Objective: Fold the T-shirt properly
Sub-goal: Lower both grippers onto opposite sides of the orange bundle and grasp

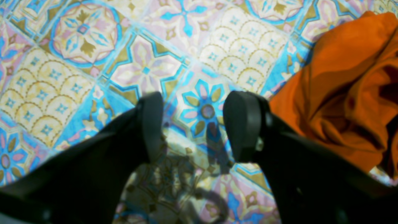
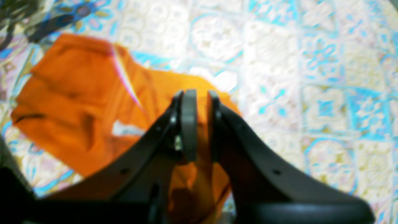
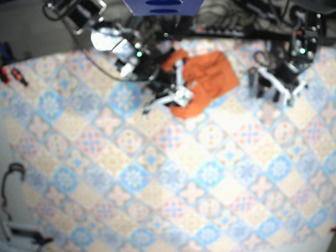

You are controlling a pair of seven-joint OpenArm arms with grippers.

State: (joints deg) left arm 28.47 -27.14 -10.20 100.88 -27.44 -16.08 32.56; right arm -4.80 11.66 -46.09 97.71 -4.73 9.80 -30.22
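Early stage, by my judgement: shirt [image 3: 207, 81] lies bunched on the worktop [image 3: 157, 173], right tool [image 2: 200, 124] apparently pinched on its cloth, left tool [image 1: 192, 124] apart and empty beside it; next, spread it flat.

The T-shirt [image 1: 342, 93] runs off the right edge of the left wrist view, its near part is hidden behind the right gripper [image 2: 201, 102] in the blurred right wrist view, where any hold on the cloth cannot be told, and the base view is too soft to show its folds.
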